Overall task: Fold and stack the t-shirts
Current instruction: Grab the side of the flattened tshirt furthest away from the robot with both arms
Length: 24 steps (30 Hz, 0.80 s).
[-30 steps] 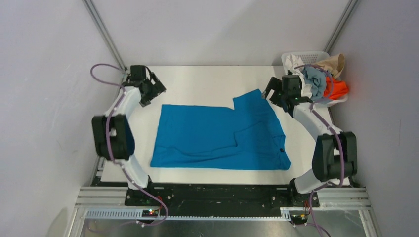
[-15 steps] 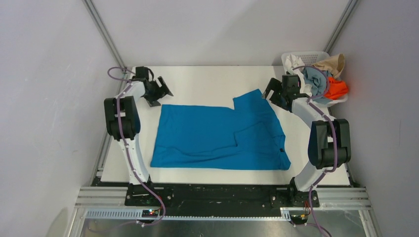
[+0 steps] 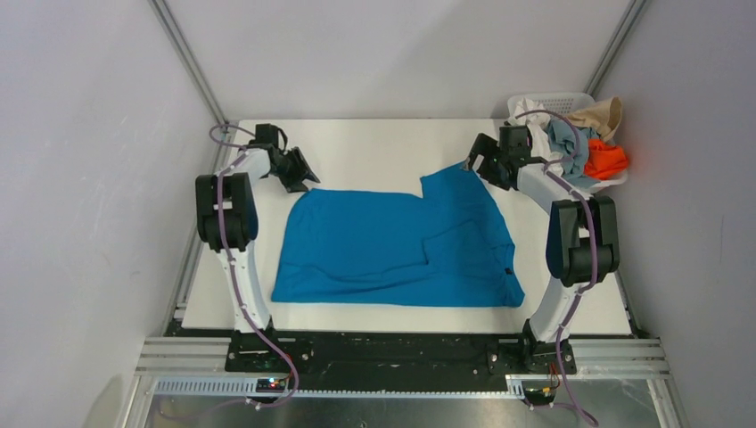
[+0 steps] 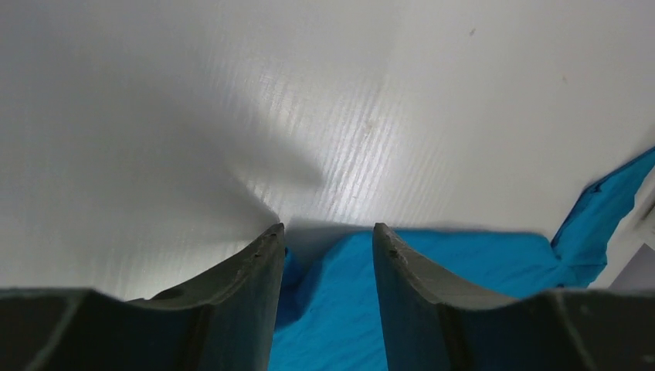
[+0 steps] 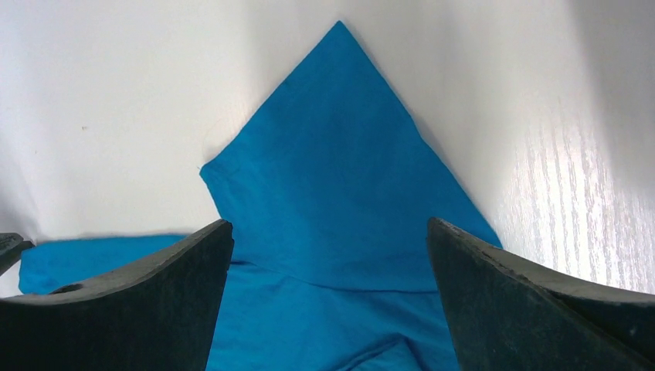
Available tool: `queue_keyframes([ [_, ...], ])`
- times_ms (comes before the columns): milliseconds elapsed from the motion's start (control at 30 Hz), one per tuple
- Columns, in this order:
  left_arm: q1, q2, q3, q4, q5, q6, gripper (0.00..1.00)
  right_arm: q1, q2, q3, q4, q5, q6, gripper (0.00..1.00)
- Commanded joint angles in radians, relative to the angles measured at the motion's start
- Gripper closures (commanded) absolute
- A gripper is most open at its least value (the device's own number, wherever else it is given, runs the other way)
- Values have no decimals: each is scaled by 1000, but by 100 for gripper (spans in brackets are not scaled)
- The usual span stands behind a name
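A large cerulean blue t-shirt [image 3: 392,241] lies spread flat in the middle of the table. My left gripper [image 3: 301,176] is at the shirt's far left corner. In the left wrist view the gripper [image 4: 328,228] is open with a narrow gap, and the blue cloth [image 4: 494,255] lies between its fingers, slightly bunched. My right gripper [image 3: 471,163] is wide open over the far right sleeve. The sleeve [image 5: 332,178] shows as a blue triangle between its fingers, and the gripper [image 5: 328,224] holds nothing.
A white lattice basket [image 3: 557,98] stands at the far right corner. It holds crumpled white [image 3: 533,111], grey-blue [image 3: 566,138], tan [image 3: 602,114] and orange [image 3: 606,159] shirts. Grey walls and metal posts close in the table's sides and back.
My left gripper has swung right and come down onto the shirt's far left corner, which now looks slightly bunched. My right gripper has shifted a little left and farther, over the sleeve.
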<state>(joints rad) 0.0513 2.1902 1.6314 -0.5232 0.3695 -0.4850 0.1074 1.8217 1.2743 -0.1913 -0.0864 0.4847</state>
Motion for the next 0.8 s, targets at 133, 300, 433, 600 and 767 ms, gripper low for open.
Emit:
queue_keyframes([
  [133, -69, -92, -37, -106, -183, 66, 44, 45, 28, 111, -87, 61, -56, 0],
  [300, -108, -99, -14, -179, -300, 101, 46, 57, 26, 113, -100, 71, -58, 0],
  [433, -109, -83, 18, -191, -302, 99, 66, 61, 35, 119, -96, 65, -61, 0],
  [600, -109, -61, 53, -196, -293, 108, 72, 77, 96, 192, -114, 76, -109, 0],
  [767, -108, -44, 85, -196, -280, 116, 80, 95, 214, 339, -189, 134, -165, 3],
])
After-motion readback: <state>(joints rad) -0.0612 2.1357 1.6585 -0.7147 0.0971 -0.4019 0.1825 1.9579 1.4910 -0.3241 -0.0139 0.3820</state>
